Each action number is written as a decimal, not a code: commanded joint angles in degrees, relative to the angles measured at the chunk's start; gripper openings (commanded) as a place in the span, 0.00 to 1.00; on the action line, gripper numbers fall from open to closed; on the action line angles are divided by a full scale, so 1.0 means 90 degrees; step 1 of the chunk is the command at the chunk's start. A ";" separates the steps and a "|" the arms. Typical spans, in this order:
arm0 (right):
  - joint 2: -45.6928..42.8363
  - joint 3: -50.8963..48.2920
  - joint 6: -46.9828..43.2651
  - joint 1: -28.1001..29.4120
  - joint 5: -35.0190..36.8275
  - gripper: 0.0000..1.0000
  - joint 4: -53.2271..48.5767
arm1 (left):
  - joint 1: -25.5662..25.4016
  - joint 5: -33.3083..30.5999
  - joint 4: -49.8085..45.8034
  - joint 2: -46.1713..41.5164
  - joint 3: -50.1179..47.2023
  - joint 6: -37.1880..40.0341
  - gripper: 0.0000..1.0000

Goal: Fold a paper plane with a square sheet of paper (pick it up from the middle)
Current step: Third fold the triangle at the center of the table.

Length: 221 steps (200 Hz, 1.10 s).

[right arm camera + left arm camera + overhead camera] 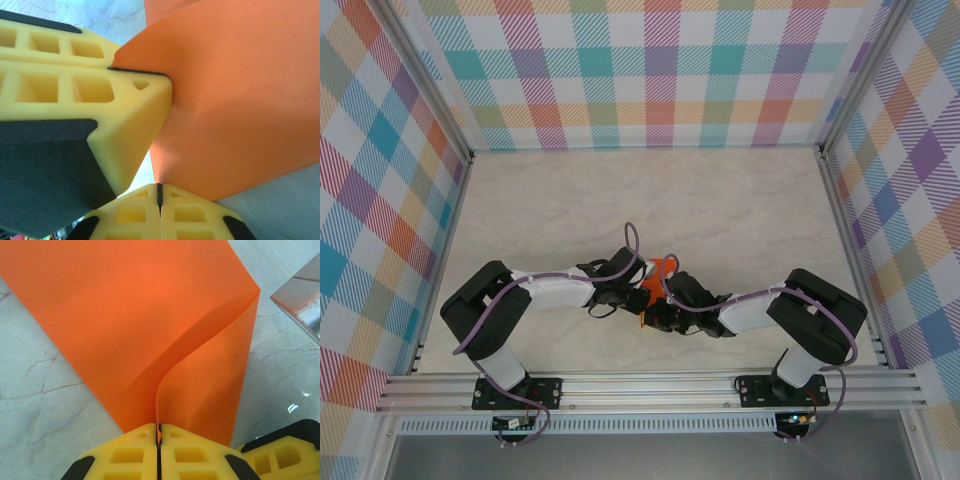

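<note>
Paper sits clamped in left pincer and right pincer.

The thin bright orange square sheet of paper looks smooth and matt, with a faint sheen where it bends. Under the sheet, the pale marble-patterned worktop is polished and glossy, catching glints of light. Pinching the sheet's edge, the left gripper has jaws of matt yellow plastic, moulded with square pockets and edged in dull black. Well apart from the sheet, the silver frame rail is ribbed, brushed metal.
</note>
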 commanded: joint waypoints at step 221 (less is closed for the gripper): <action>0.0184 0.0911 0.0074 0.0537 0.0848 0.00 -0.2436 | 0.0103 0.0153 -0.0451 -0.0038 -0.0205 -0.0056 0.08</action>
